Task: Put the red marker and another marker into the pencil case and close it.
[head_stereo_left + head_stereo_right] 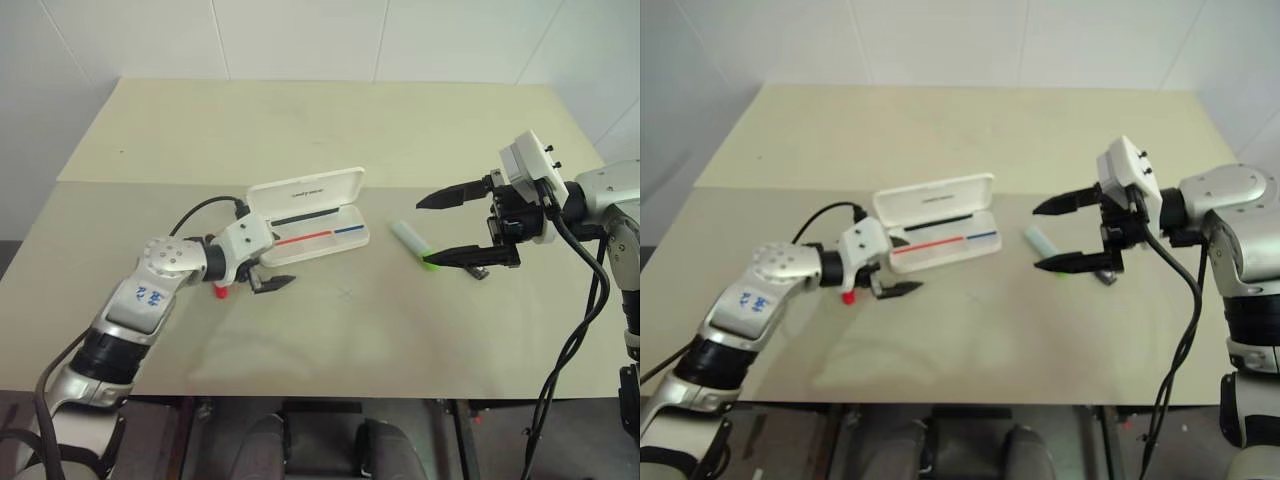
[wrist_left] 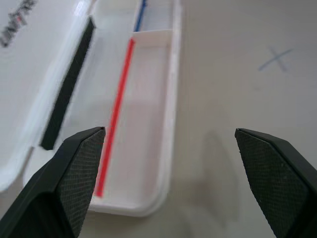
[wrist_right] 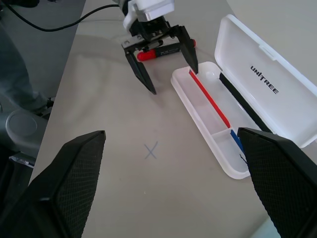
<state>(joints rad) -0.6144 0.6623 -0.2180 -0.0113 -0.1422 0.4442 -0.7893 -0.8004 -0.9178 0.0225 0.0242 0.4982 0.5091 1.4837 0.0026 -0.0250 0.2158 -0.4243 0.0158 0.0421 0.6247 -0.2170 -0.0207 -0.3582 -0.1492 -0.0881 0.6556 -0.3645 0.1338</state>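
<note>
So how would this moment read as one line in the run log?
case: open, empty | red marker: on table, behind fingers of open left end effector | highlighter: on table by open right end effector

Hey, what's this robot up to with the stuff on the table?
It is packing pens into a white pencil case, which lies open and empty on the table. The left claw, open, hangs at the case's left end, with the red marker behind its fingers, and holds nothing yet. The right claw, also open and empty, hovers above the green highlighter on the case's other side. A small dark clip lies near the highlighter. Nothing has gone in so far.
</note>
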